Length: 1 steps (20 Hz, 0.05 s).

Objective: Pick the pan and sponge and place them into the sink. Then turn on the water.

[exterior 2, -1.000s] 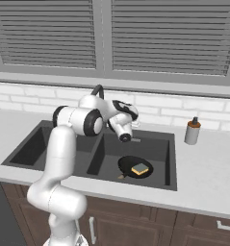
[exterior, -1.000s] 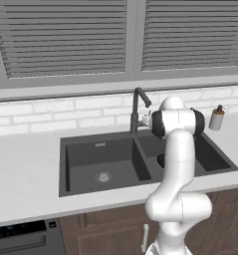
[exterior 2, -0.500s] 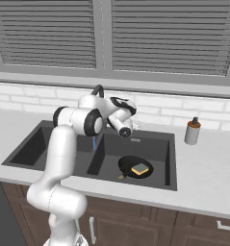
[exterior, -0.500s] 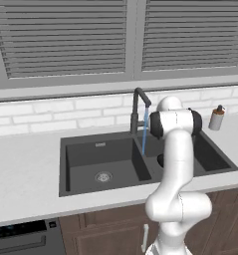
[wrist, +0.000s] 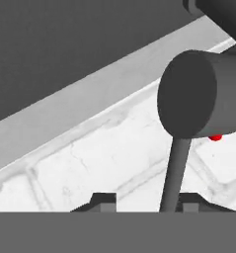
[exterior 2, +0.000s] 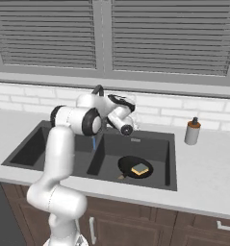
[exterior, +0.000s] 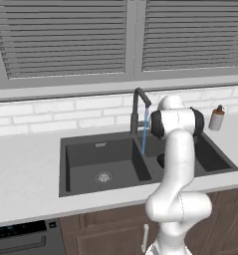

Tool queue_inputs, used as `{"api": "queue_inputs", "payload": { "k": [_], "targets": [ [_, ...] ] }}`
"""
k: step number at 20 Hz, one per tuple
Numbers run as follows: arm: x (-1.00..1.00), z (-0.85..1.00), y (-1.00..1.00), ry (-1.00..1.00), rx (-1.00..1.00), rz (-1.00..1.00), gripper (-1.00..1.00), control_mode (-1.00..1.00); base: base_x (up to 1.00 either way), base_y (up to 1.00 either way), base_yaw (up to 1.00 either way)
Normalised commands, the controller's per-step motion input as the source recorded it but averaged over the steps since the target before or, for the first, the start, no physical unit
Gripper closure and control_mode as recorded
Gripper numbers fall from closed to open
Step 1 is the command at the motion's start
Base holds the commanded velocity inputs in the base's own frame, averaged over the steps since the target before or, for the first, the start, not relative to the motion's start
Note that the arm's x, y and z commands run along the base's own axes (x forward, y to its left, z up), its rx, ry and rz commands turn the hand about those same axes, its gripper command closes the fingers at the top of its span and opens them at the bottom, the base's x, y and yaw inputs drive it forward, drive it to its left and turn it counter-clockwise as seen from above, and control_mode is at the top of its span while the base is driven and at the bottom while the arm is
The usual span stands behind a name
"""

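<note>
Left base view: the white arm stands in front of the right basin of the sink, so most of that basin is hidden and of the pan just a dark sliver peeks out beside the arm. The water is a thin light-blue stream falling from the spout of the dark angular faucet down toward the divider between the basins. A beige soap bottle stands on the desk at the far right, clear of the arm's elbow.

Right base view: the pan lies flat on the floor of the right basin, round and black but for a brownish handle, with the sponge resting inside it, a small yellowish block with a greyer top. The gripper is raised behind the sink near the wall, its tips too small to read. The stream is partly hidden by the arm.

Hand view: two dark finger tips rise at the bottom edge, apart, with a thin dark lever between them near the right tip; whether they press it I cannot tell. A thick dark cylinder with a red dot sits above.
</note>
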Motion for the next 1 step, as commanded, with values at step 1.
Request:
{"api": "queue_inputs", "payload": {
  "k": [1],
  "targets": [
    [-1.0, 0.39, -1.0, -0.22, 0.33, 0.02, 1.0, -1.0, 0.0, 0.0, 0.0]
  ]
}}
